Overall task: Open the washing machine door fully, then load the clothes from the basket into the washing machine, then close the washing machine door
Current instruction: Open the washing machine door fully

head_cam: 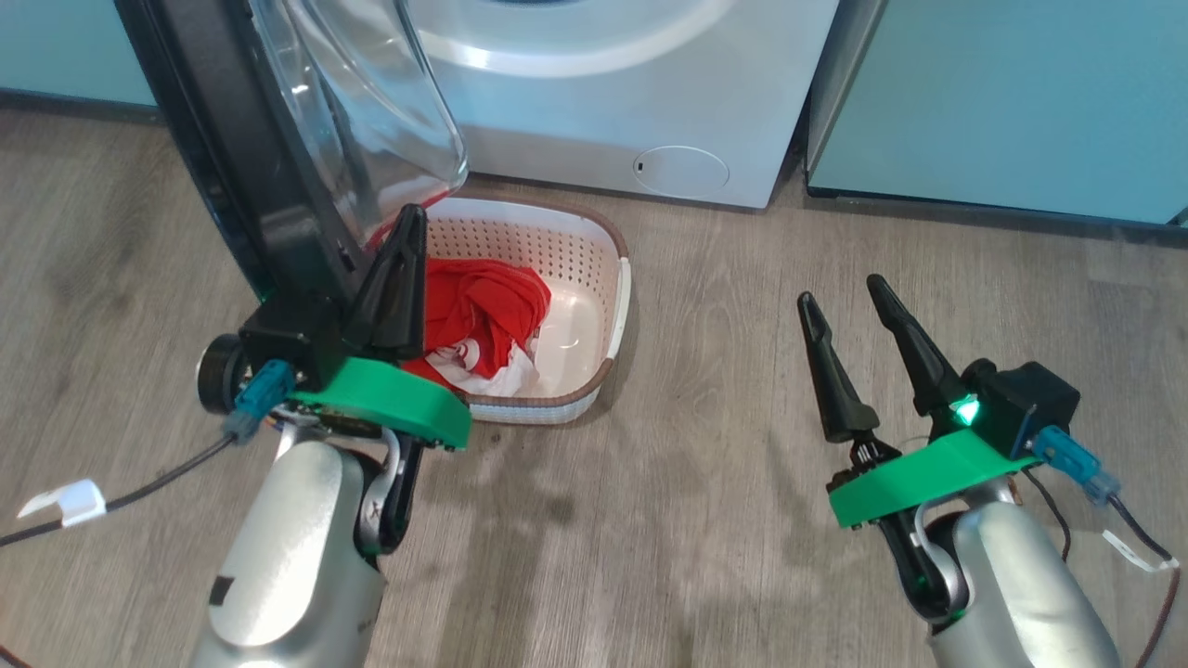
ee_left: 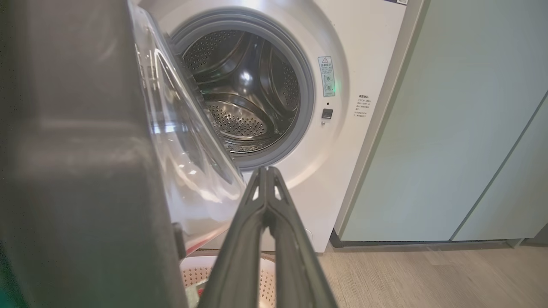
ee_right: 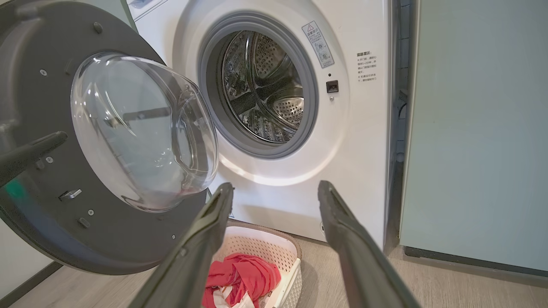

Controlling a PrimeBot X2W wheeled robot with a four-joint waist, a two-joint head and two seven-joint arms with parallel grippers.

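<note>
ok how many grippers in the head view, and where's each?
2. The left gripper, shut, is beside the lower edge of the open washing machine door, above the basket. The right gripper, open, is over the floor right of the basket. Neither is hidden.

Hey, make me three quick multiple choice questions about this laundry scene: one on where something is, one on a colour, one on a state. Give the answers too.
1. Where do the clothes lie? A) in the drum B) in the basket C) on a shelf
2. What colour are the clothes mostly? A) blue B) green C) red
3. How does the washing machine door stand? A) open B) shut C) taken off

Answers: 1 B, the heap sits inside the cream basket. 2 C, red fabric with some white. 3 A, it stands clear of the opening, with the drum in view.
</note>
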